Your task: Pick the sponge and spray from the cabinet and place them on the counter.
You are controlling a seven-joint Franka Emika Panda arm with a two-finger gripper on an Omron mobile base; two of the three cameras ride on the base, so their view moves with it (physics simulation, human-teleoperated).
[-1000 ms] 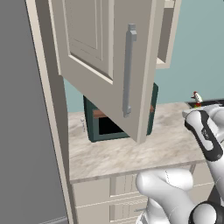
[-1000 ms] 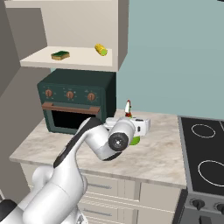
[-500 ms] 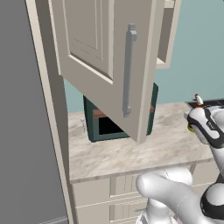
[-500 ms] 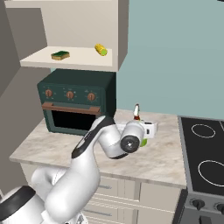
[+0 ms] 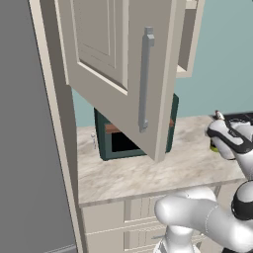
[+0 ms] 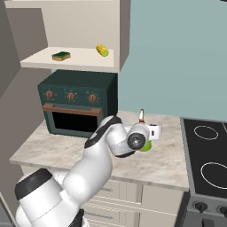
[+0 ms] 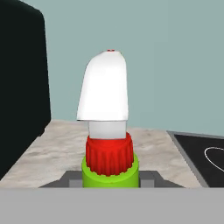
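Observation:
My gripper (image 6: 149, 133) is shut on the spray (image 6: 142, 141), which stands upright just above the counter (image 6: 165, 160), between the oven and the cooktop. In the hand view the spray (image 7: 108, 131) shows a white nozzle, a red collar and a green body clamped in the gripper (image 7: 110, 180). I cannot tell whether its base touches the stone. In the left base view the gripper (image 5: 220, 139) is at the right edge, over the counter (image 5: 143, 174). The sponge (image 6: 61, 56) lies on the shelf of the open cabinet (image 6: 71, 62). The cabinet door (image 5: 106, 54) hangs wide open.
A small yellow object (image 6: 102, 50) lies on the shelf to the right of the sponge. A dark green oven (image 6: 77, 106) stands at the back of the counter. The black cooktop (image 6: 207, 156) adjoins the counter on the right. The door's grey bar handle (image 5: 145, 79) juts out over the counter.
My arm has carried the spray a little to the right along the counter, toward the cooktop. The sponge and the cabinet door have not moved.

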